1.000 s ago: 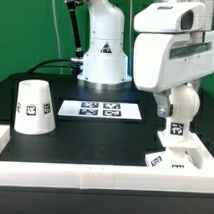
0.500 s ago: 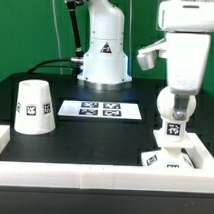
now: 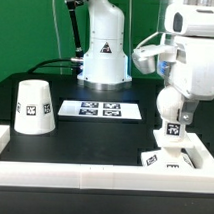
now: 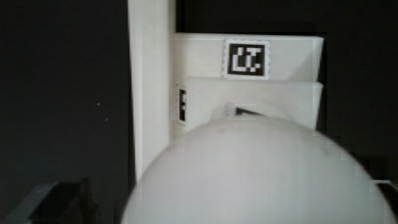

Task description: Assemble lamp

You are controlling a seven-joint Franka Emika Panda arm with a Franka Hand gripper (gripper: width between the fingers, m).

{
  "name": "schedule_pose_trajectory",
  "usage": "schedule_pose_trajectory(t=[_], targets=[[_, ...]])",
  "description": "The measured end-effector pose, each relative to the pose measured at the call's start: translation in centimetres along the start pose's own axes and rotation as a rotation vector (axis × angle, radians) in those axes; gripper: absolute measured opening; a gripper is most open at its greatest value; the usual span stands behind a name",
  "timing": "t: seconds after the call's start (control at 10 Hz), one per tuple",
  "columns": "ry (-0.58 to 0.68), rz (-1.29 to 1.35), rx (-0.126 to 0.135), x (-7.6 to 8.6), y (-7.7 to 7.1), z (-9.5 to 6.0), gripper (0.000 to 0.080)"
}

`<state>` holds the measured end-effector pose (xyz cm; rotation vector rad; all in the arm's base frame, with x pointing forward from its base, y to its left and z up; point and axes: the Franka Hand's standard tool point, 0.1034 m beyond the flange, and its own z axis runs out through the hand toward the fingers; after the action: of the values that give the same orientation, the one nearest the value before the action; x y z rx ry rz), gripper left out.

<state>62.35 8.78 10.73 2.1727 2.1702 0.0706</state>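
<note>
The white bulb [image 3: 171, 103] stands upright with its neck down on the flat square base [image 3: 163, 159], at the exterior view's right and close to the white rail [image 3: 93, 176] that edges the black worktop [image 3: 94, 140]. The arm's tool [image 4: 222, 205] hangs directly over the bulb. In the wrist view the ball fills the foreground, with a dark finger [image 4: 63, 200] low at either side. The tool is open and is not clamping the bulb. A tag shows on the bulb's neck and another on the base. The shade [image 3: 33, 105] sits wide end down, well apart at the exterior view's left. The marker board [image 3: 100, 111] lies between the shade and the bulb.
</note>
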Motion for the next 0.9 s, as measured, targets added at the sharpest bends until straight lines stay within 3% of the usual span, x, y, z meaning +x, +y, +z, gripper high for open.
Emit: schedule_pose_trajectory(t=[0.1,0.2,0.6,0.9], targets=[[0.001,0.011,-0.006,-0.28,-0.18,-0.02,0.0593],[0.001,0.011,-0.006,-0.28,-0.12,-0.01,0.0573],[0.001,0.058,-0.004,-0.5,-0.13,-0.01,0.0573],[0.004,0.357,-0.001,-0.41,-0.22,0.01,0.0574]])
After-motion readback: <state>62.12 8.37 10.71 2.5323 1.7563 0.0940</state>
